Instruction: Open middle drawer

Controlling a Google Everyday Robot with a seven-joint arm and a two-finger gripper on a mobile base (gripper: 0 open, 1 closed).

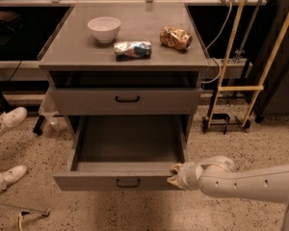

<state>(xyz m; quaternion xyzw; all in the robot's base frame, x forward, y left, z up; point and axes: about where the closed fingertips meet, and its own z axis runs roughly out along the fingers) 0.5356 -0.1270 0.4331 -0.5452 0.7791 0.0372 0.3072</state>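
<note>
Speckled floor [250, 148], grey bench [72, 52], middle drawer [130, 146] pulled out.
Gripper [177, 175] at its front corner, can't tell if clamped; snagging could skew it.

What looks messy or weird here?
Nothing is spilled or broken. The middle drawer hangs wide open and empty, with the gripper at its front right corner. A crumpled bag lies on the cabinet top.
</note>
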